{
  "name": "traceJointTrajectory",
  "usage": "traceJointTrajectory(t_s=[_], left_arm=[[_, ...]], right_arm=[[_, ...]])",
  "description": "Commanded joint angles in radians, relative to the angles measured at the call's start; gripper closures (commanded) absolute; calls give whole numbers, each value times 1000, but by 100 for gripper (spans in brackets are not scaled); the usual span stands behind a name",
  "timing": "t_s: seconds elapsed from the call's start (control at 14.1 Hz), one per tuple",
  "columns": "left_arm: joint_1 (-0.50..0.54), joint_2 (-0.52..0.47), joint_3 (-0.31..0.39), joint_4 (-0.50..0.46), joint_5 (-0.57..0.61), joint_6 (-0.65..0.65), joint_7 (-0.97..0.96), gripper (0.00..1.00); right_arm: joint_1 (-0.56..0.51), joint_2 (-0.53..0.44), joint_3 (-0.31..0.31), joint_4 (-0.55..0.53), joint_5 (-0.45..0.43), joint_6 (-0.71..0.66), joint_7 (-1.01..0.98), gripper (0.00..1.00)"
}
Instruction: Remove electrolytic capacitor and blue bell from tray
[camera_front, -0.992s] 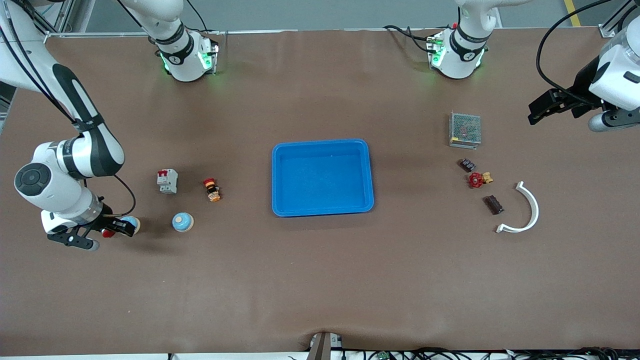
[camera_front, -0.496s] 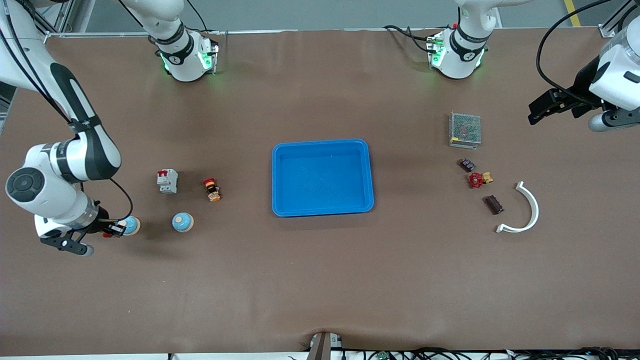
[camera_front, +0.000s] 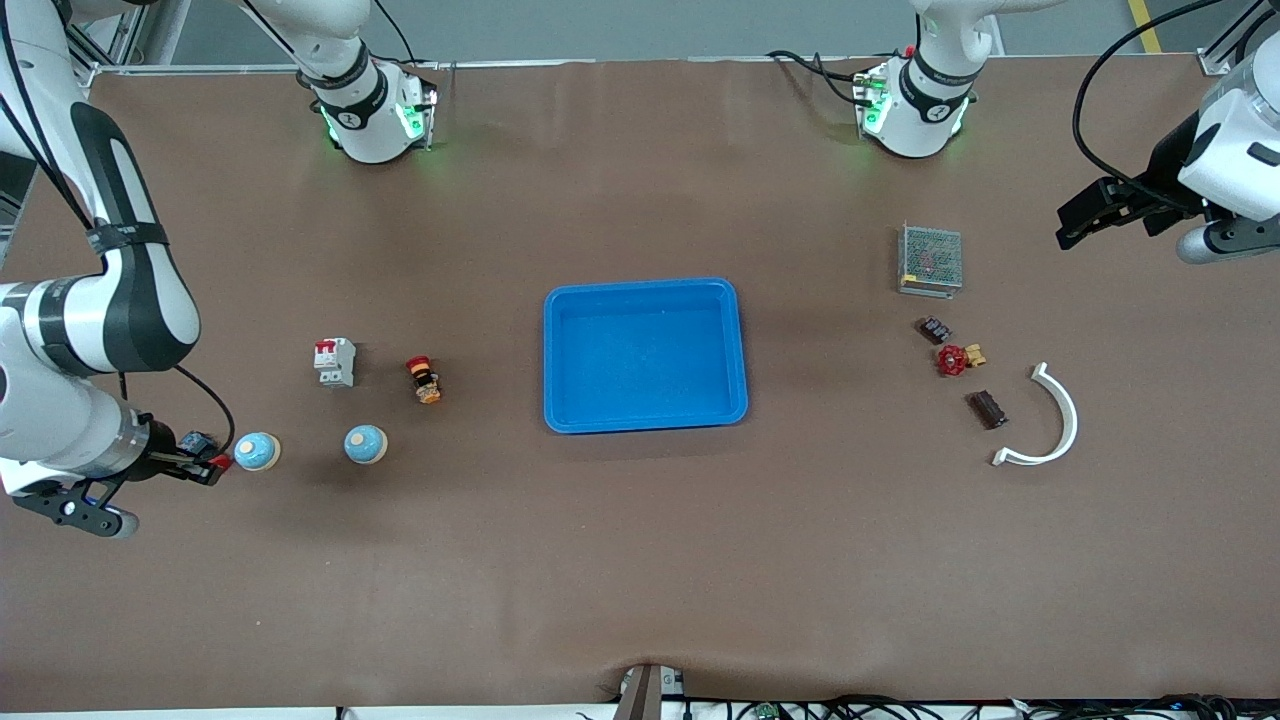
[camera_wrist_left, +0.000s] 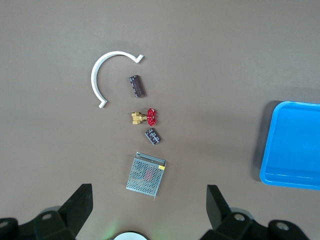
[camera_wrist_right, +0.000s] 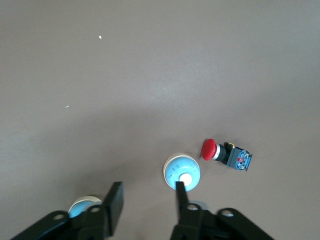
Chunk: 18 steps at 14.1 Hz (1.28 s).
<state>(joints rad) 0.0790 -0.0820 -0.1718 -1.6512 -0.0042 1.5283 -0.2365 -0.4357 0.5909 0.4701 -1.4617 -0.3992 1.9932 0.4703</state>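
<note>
Two blue bells stand on the brown table toward the right arm's end; the right wrist view shows one bell whole and the other bell partly hidden by a finger. My right gripper hovers open beside the first bell, holding nothing. A dark capacitor lies toward the left arm's end. My left gripper waits open, high over that end. The blue tray sits mid-table.
A red push button with a blue base lies beside the first bell. A white breaker and a red-orange button lie farther back. By the capacitor lie a mesh box, a small dark part, a red valve and a white arc.
My right gripper has drawn back off the first bell toward the right arm's end of the table. The bell stays on the table. The left arm has not moved.
</note>
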Motion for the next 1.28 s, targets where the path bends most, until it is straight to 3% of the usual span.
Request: traceJointTrajectory(t_s=[0.0,0.28,0.64,0.85,1.06,1.21], left_arm=[[1,-10,2,4,-2,6,20,0],[1,-13,0,1,-2,30,22,0],[1,-16,-3,-6,9,36,17,0],[1,-16,-5,-6,9,38,17,0],[1,-22,-8,-19,9,56,17,0],[1,-39,-8,-45,9,82,20,0]], right_arm=[[6,12,10,73,7,-50,-43,0],[14,17,10,164,3,-155,-117,0],[43,4,18,326,5,-422,-293,0],[32,-39,19,337,34,-475,-381,0],[104,-80,-10,375,48,-569,-387,0],[170,-127,-83,396,97,-632,-384,0]])
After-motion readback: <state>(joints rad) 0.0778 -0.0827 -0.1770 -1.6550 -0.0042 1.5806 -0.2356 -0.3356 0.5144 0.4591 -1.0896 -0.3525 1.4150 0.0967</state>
